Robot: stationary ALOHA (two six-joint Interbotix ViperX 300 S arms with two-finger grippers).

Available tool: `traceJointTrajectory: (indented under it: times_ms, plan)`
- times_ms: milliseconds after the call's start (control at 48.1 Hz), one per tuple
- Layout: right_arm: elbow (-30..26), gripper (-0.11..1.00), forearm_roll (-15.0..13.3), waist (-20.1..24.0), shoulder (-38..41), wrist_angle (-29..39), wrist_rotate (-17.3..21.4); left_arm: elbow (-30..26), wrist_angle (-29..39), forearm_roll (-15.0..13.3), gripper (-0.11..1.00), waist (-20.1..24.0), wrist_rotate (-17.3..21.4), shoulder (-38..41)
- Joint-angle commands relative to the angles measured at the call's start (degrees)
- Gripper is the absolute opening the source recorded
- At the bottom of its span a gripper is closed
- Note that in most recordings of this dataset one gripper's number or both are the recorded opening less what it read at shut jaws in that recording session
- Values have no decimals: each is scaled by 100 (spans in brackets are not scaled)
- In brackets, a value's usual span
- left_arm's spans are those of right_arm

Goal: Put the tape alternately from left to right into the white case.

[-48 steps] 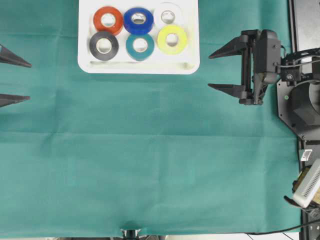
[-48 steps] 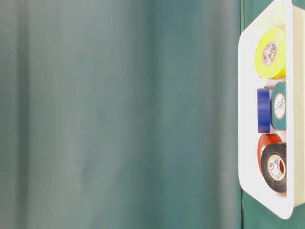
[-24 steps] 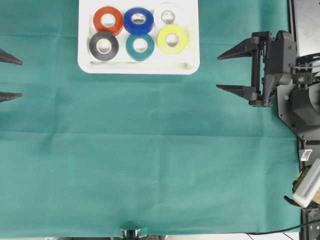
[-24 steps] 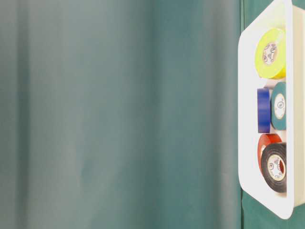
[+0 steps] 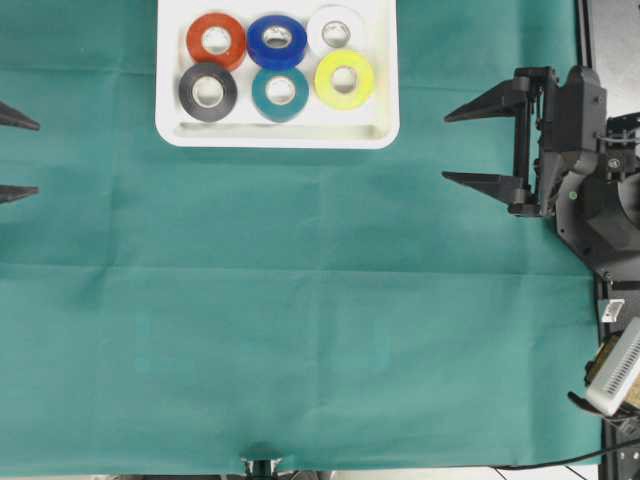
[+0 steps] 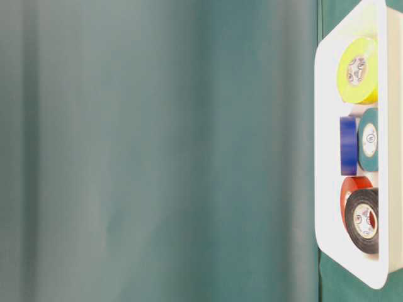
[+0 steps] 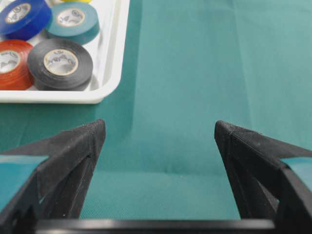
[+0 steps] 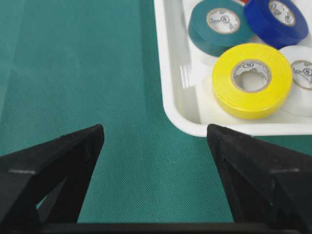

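The white case (image 5: pixel 278 134) lies at the top middle of the green cloth and holds several rolls of tape in two rows: red-orange (image 5: pixel 216 40), blue (image 5: pixel 277 40) and white (image 5: pixel 336 30) behind, black (image 5: pixel 208 92), teal (image 5: pixel 280 92) and yellow (image 5: pixel 345 78) in front. My left gripper (image 5: pixel 36 157) shows only its tips at the left edge. It is open and empty, well clear of the case (image 7: pixel 109 73). My right gripper (image 5: pixel 445 148) stands open and empty to the right of the case. The case's corner (image 8: pixel 175 92) and the yellow roll (image 8: pixel 251 80) lie ahead of it.
The green cloth (image 5: pixel 300 330) covers the table. The right arm's black base (image 5: pixel 600 210) fills the right edge, with a pale device (image 5: pixel 612 368) below it. The table-level view shows the case's rim (image 6: pixel 327 126) at its right side.
My right gripper has drawn back to the right, away from the case, staying open. The left gripper's tips have slid a little further left. The rolls have not moved.
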Motion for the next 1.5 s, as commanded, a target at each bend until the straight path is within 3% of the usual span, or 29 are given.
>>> traceJointTrajectory:
  times_ms: [0, 645, 1476]
  plan:
    - [-9, 79, 26, 9, -132, 0, 9, -44, -26, 0, 97, 18, 0, -26]
    - [501, 79, 53, 9, -984, 105, 70, 62, -18, 0, 97, 176, 9, -105]
    - [545, 79, 53, 9, -1028, 105, 123, 281, 158, 0, 97, 167, 9, -800]
